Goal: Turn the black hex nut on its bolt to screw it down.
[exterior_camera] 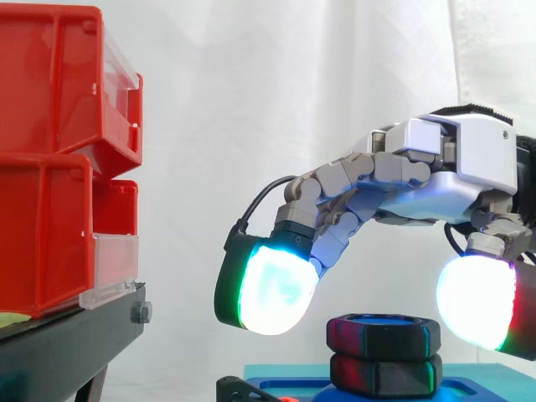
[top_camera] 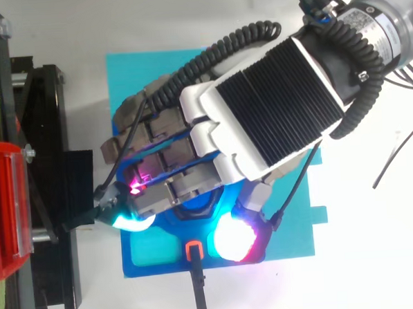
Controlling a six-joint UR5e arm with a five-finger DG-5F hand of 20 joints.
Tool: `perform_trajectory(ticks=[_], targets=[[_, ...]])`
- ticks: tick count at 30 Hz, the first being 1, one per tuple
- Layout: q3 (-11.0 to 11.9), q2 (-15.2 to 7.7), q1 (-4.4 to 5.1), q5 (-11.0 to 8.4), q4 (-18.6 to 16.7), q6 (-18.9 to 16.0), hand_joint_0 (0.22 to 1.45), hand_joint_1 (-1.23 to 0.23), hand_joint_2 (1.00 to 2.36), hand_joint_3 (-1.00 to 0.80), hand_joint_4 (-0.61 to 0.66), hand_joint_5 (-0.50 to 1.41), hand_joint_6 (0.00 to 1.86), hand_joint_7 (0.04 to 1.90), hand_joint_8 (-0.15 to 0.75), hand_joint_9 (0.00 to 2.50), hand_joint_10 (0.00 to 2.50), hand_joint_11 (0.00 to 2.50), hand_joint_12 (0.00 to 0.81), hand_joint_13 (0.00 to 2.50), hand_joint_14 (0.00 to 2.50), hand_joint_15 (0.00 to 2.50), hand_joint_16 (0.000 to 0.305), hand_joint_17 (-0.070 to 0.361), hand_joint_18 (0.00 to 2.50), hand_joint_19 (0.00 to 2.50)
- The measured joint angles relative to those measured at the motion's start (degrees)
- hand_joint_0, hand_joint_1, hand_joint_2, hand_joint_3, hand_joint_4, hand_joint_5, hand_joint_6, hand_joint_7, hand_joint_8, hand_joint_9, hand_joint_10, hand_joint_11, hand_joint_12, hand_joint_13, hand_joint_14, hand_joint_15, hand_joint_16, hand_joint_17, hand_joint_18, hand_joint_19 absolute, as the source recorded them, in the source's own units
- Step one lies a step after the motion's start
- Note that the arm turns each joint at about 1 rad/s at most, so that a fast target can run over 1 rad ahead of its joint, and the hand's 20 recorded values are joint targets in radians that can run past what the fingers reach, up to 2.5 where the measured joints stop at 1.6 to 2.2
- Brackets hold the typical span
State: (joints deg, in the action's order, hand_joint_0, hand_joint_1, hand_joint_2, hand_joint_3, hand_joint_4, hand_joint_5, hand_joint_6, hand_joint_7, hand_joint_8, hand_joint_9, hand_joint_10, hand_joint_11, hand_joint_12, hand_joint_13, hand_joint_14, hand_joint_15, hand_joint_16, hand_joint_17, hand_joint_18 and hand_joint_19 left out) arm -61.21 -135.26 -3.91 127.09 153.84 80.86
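Note:
The black hex nut (exterior_camera: 383, 333) sits on its bolt above a second black hex piece (exterior_camera: 385, 375), both rising from a blue base plate (exterior_camera: 473, 387). My hand (exterior_camera: 435, 180) hovers over it, palm down, with its fingers bent downward. One glowing fingertip pad (exterior_camera: 272, 289) hangs left of the nut and slightly above it. The glowing thumb pad (exterior_camera: 477, 301) hangs to the nut's right. Neither pad touches the nut, and there is a gap on each side. From above, the hand (top_camera: 259, 110) covers the nut.
Red bins (exterior_camera: 50, 167) stand stacked on a black stand (exterior_camera: 67, 343) at the left. The blue base plate (top_camera: 286, 226) lies on a cyan mat (top_camera: 140, 75). A black bar with an orange end reaches over the plate's near edge.

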Motion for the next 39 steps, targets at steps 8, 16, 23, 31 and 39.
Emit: perform_trajectory(ticks=[8,16,23,31,39], targets=[[-0.1,0.0,-0.65,0.90,0.1,0.1,0.43,-0.59,1.00,-0.50,0.19,-0.06,0.50,0.82,0.252,0.82,0.01,0.15,0.354,0.70,0.01,0.17,0.051,0.115,0.61,0.47],[-0.7,0.0,-0.82,0.79,-0.2,0.1,0.43,-0.62,1.00,-0.50,0.19,-0.05,0.50,0.91,0.255,0.82,0.01,0.15,0.353,0.69,0.01,0.17,0.051,0.115,0.61,0.48],[-0.7,0.0,-0.91,0.46,0.0,0.1,0.45,-0.66,1.00,-0.50,0.19,-0.05,0.50,0.98,0.246,0.80,0.01,0.17,0.345,0.68,0.01,0.18,0.050,0.112,0.59,0.48],[-1.1,0.0,-1.02,0.35,0.0,0.1,0.44,-0.69,1.00,-0.50,0.19,-0.04,0.50,1.03,0.253,0.81,0.01,0.18,0.347,0.68,0.01,0.17,0.050,0.113,0.60,0.48],[-1.5,0.0,-1.08,0.35,0.0,0.1,0.46,-0.72,1.00,-0.50,0.17,-0.04,0.50,1.12,0.251,0.80,0.01,0.19,0.339,0.67,0.01,0.18,0.049,0.109,0.58,0.49]])
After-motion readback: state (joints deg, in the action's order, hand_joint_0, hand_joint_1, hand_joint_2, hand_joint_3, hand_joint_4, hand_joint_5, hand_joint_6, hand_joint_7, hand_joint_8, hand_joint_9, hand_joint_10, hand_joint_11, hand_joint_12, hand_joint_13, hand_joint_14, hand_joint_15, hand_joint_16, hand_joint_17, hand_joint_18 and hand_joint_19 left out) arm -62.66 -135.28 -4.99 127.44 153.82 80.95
